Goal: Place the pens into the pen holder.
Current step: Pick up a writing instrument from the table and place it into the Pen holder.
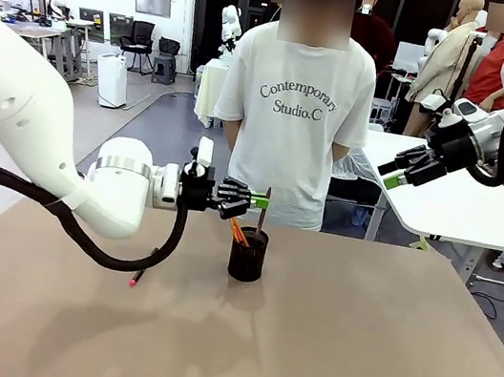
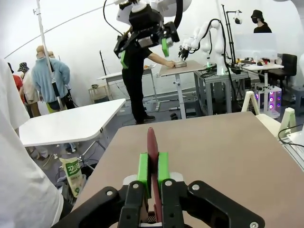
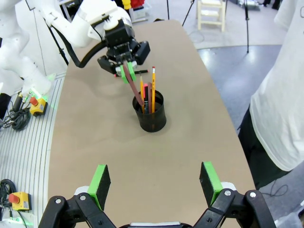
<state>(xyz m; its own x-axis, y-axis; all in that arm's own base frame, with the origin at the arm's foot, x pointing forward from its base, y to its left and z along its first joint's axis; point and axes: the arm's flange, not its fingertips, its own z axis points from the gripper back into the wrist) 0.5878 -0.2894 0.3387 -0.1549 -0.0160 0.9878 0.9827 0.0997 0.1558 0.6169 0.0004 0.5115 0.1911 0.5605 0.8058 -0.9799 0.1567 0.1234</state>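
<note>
Front view | left hand (image 1: 257, 200) clamps reddish-brown pen (image 1: 263, 214) over pen holder (image 1: 247, 256) | right hand (image 1: 391, 177) spread, empty

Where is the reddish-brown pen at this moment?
In the right wrist view, the reddish-brown pen is clamped between the left gripper's pads, slanting down into the pen holder near the table's middle, beside the orange pens.
</note>
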